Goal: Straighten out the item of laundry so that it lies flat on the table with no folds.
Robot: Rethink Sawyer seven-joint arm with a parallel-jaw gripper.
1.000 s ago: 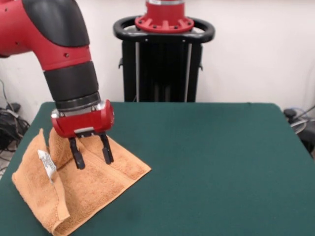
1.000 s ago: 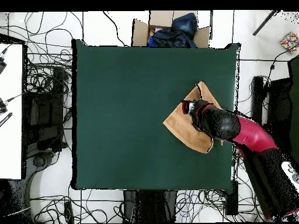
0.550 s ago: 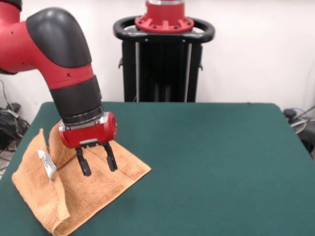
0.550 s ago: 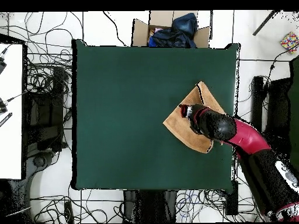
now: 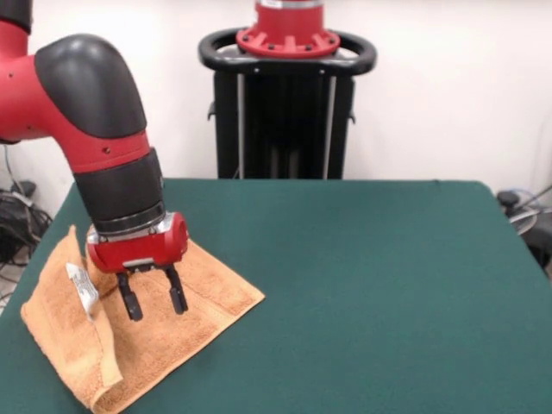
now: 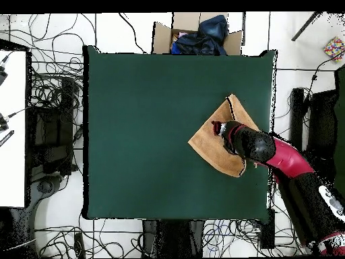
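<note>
One folded towel (image 5: 164,323) on table (image 5: 362,285), fingers (image 5: 129,304) spread, empty, above it

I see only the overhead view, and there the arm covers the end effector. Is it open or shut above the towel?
Observer: Open. In the front view the end effector points down over the towel, its fingers apart with nothing between them.
Operator: Does the towel lie flat?
Observer: No. At the picture's left, one side stands up in a raised fold.
Operator: Is any label visible?
Observer: Yes, a small white label sits on that fold, beside the end effector.
</note>
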